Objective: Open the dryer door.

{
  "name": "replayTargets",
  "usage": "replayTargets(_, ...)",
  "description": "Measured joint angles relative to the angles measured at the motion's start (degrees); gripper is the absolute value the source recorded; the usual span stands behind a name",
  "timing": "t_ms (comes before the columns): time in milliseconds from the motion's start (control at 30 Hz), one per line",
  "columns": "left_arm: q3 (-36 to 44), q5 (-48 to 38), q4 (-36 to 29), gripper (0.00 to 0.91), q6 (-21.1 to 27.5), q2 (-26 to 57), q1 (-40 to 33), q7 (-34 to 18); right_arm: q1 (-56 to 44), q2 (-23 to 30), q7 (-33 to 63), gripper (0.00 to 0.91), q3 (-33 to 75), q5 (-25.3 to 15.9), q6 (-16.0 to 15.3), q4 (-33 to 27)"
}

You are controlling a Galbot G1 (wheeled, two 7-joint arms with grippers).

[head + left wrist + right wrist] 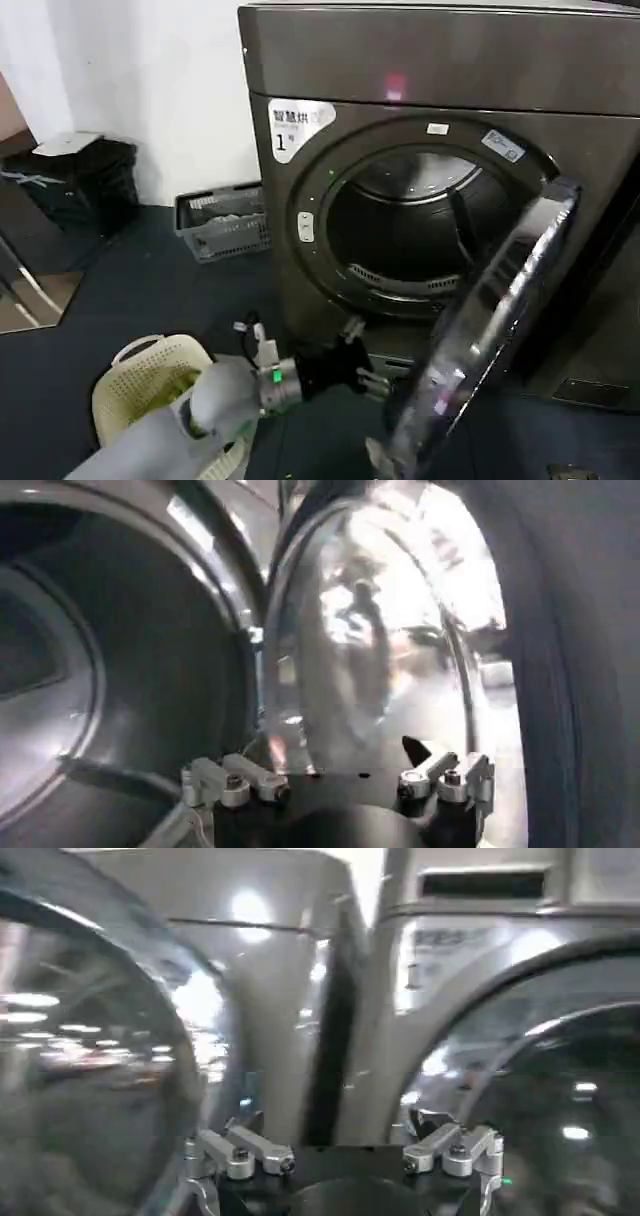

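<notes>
So the dryer (300, 240) is at centre right, and its door (490, 330) is already swung well out on the right-hand hinge, with the drum (410, 235) exposed. The left gripper (375, 380) sits just beside the door's lower rim with its jaws spread and nothing in them. I'd say we're mid-swing, and next is a steady push outward. The right gripper is open and empty.

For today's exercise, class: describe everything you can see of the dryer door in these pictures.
The dryer door is a large round porthole with a wide shiny chrome rim and dark glass centre. It stands swung well open, hinged at the right of the dryer, leaving the drum opening uncovered. The left tool, fingers spread, sits by its lower edge; contact cannot be told.
</notes>
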Motion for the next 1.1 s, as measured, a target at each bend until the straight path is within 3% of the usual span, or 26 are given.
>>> replayTargets(267, 8.0, 0.4, 4.1, 0.907, -0.6, -4.2, -5.4, -0.1, -2.3, -1.4, 13.9, 0.907, 6.3, 0.5, -0.6, 2.8)
replayTargets(567, 14.8, -2.3, 10.2, 0.907, -0.7, -9.8, -11.4, -0.4, -3.7, -3.7, 27.0, 0.907, 11.3, 0.5, -3.3, 3.6)
replayTargets(833, 20.2, -2.8, 14.6, 0.907, -1.2, -13.8, -17.4, -0.3, -4.7, -4.9, 36.3, 0.907, 13.9, -2.1, -6.1, 2.5)
replayTargets(1100, 23.9, -4.0, 19.2, 0.907, -1.9, -18.8, -22.1, -0.1, -5.8, -4.8, 38.1, 0.907, 16.2, -6.1, -7.5, 2.6)
